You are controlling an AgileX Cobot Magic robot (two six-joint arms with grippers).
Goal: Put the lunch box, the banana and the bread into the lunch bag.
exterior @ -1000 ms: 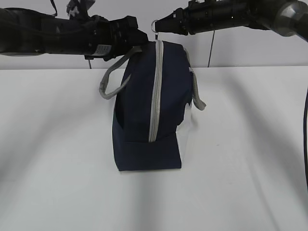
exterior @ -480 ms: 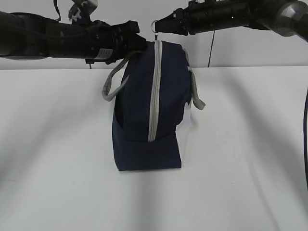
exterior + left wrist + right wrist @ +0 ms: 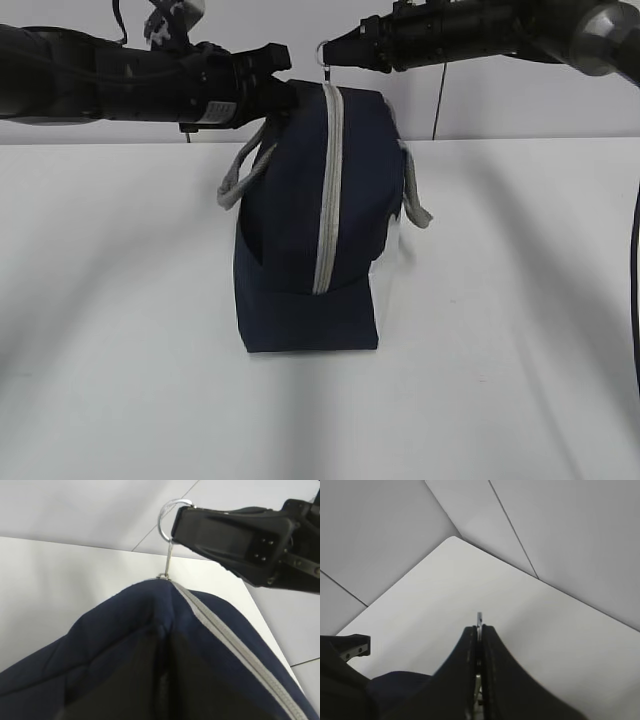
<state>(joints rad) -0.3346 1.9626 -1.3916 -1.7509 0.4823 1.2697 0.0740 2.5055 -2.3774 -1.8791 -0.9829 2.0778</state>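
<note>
Exterior view: 1 navy lunch bag point(image 3: 308, 230) stands upright on the white tabletop point(image 3: 500, 300), its grey zipper point(image 3: 328, 190) closed, so its inside is hidden. 2 grey strap handles hang, 1 per side. The right claw point(image 3: 330, 52) pinches the metal ring pull point(image 3: 322, 50) above the bag's top. The left claw point(image 3: 282, 92) meets the bag's upper left edge; it is pressed almost together.

Left wrist view: the ring pull point(image 3: 172, 515) shows plainly, clamped in the right claw point(image 3: 180, 522); the left claw is a dark blur at the bottom centre.

Right wrist view: fingers point(image 3: 470, 680) pressed together on the ring's thin edge point(image 3: 479, 619).
</note>
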